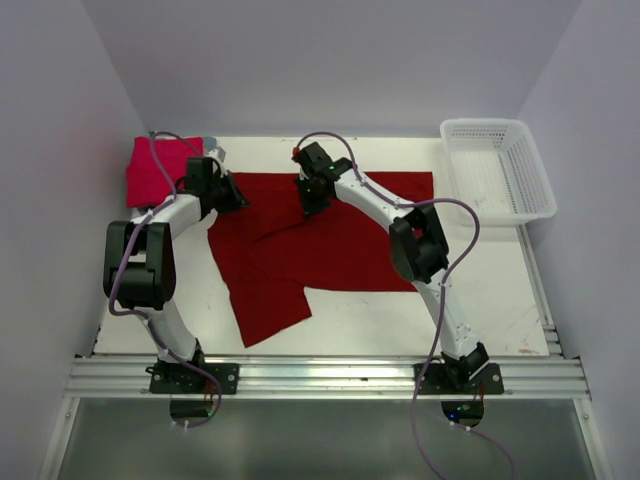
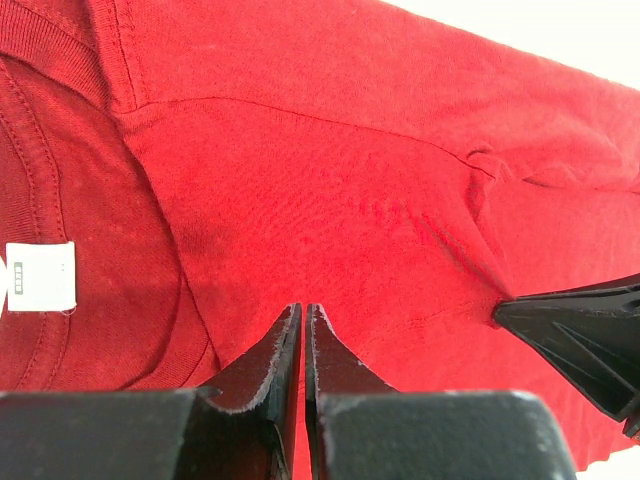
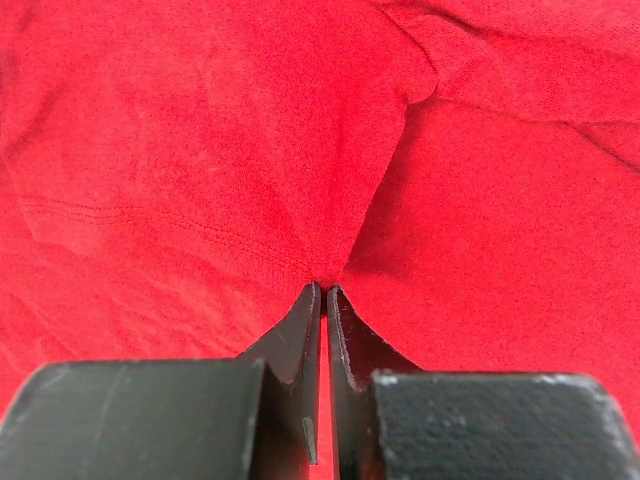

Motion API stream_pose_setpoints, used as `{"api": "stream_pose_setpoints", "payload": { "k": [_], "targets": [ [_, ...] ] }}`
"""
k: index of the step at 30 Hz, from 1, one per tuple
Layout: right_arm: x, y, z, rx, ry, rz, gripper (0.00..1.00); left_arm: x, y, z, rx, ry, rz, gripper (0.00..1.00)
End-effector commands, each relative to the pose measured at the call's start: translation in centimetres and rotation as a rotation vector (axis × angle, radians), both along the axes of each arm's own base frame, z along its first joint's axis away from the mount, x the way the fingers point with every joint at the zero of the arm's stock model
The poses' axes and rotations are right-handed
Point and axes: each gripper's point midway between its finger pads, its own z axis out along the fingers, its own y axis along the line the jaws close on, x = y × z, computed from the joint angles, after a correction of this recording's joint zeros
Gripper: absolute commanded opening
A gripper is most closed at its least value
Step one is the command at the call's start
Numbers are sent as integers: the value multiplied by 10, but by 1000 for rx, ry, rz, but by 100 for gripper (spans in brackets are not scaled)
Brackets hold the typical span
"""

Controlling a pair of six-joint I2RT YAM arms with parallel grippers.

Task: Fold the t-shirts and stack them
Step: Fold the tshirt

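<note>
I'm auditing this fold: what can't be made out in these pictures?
- Dark crimson cloth t-shirt: far edge, top view, partly covered by both arms.
- Small white neck label: print too small, left wrist view.
- Pinkish-red folded t-shirt: right edge, top view, behind the left arm.
- Left jaws: whether they pinch cloth, left wrist view; their own tips hide it.

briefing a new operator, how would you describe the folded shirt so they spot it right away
Start at the white table and go to its far left corner. The folded t-shirt lies there as a small square bundle, brighter pinkish-red, unlike the dark crimson t-shirt spread out mid-table.
</note>
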Motion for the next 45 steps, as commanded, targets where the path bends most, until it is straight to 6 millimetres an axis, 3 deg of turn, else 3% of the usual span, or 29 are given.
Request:
{"api": "stream_pose_setpoints", "payload": {
  "k": [1, 4, 5, 8, 11, 13, 14, 16, 17, 18, 19, 20, 21, 23, 24, 26, 27, 28, 30, 31, 35, 40, 45],
  "targets": [
    [2, -5, 37, 6, -67, 2, 4, 7, 1, 18, -1, -55, 2, 8],
    [2, -6, 36, 0, -65, 2, 10, 7, 2, 17, 1, -52, 2, 8],
    [1, -7, 37, -3, -63, 1, 29, 7, 2, 18, 2, -54, 1, 8],
    [0, -11, 41, -15, -70, -6, 60, 7, 2, 19, 3, -55, 0, 8],
    [-1, -18, 53, -27, -94, -18, 75, 6, 2, 22, 4, -56, 1, 8],
    [-4, -27, 58, -46, -112, -36, 76, 5, 2, 28, 4, -67, -1, 8],
    [-5, -31, 82, -28, -155, -48, 77, 3, 2, 30, 6, -68, -1, 9],
    [-11, -47, 88, -64, -180, -77, 77, -3, 0, 42, 0, -83, -14, 12],
    [-11, -64, 114, -85, -245, -126, 77, -15, -1, 38, -2, -58, -17, 13],
    [-21, -79, 108, -126, -238, -144, 77, -23, -4, 50, -3, -80, -27, 15],
    [-27, -91, 111, -152, -249, -161, 77, -31, -3, 50, 23, -76, -34, 18],
    [-30, -108, 114, -200, -275, -200, 77, -50, -3, 40, 52, -17, -38, 21],
    [-47, -127, 119, -225, -280, -216, 77, -62, -11, 48, 80, -21, -64, 23],
    [-60, -151, 123, -259, -294, -263, 79, -92, -13, 37, 146, 67, -92, 33],
    [-73, -175, 125, -295, -299, -302, 80, -105, -25, 42, 179, 67, -131, 39],
    [-88, -195, 130, -300, -309, -347, 82, -138, -36, 33, 198, 148, -170, 42],
    [-99, -209, 121, -337, -293, -358, 82, -154, -55, 41, 158, 144, -206, 50],
    [-107, -220, 137, -314, -321, -387, 83, -170, -60, 34, 147, 174, -221, 54],
    [-126, -236, 133, -329, -296, -417, 83, -201, -77, 37, 119, 205, -242, 56],
    [-133, -243, 142, -302, -312, -440, 84, -217, -79, 28, 117, 238, -249, 57],
    [-159, -262, 141, -248, -297, -488, 86, -261, -87, 23, 95, 311, -244, 60],
    [-178, -281, 131, -232, -268, -526, 86, -295, -89, 15, 183, 372, -256, 64],
    [-189, -279, 123, -187, -244, -502, 86, -327, -88, -22, 358, 490, -352, 66]
  ]
}}
